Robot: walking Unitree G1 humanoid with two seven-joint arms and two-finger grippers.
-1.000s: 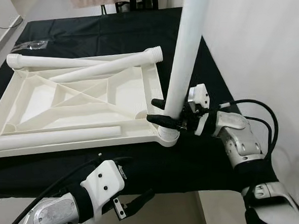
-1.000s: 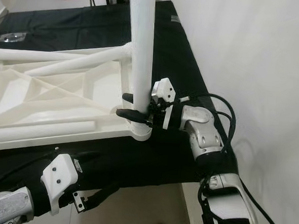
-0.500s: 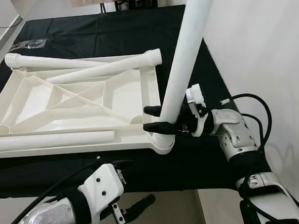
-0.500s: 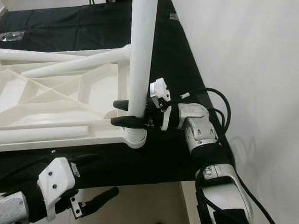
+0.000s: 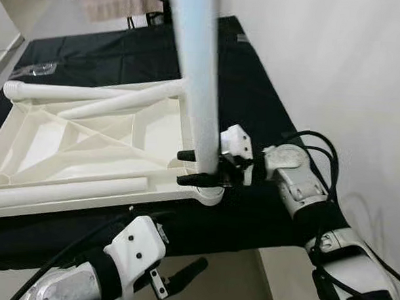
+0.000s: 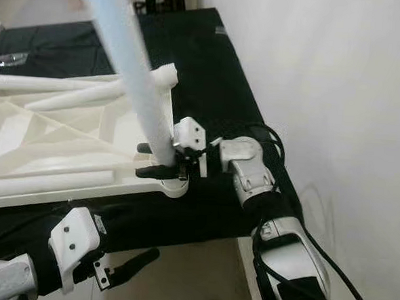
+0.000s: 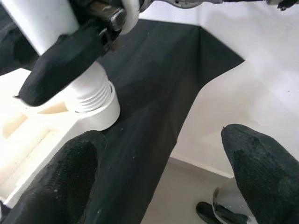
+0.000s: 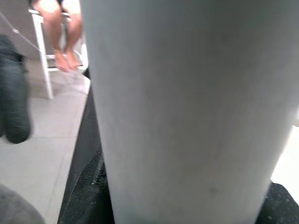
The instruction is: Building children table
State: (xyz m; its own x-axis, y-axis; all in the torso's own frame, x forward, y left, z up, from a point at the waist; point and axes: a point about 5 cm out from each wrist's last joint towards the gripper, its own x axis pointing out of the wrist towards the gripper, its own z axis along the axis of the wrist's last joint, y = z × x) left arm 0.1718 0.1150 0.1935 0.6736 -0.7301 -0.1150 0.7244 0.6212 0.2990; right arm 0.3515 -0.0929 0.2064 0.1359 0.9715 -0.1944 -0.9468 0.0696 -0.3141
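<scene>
The left end effector (image 5: 178,279) hangs spread and empty just in front of the near edge of the black-draped tabletop (image 5: 124,57), well apart from the work. On the cloth the upturned white table panel (image 5: 85,139) lies flat with loose legs (image 5: 62,189) across it. At its near right corner socket (image 5: 209,193) stands the upright leg (image 5: 200,89), long axis tilted slightly off vertical. The right end effector (image 5: 197,168) pinches that leg just above the socket and is much the nearer arm.
</scene>
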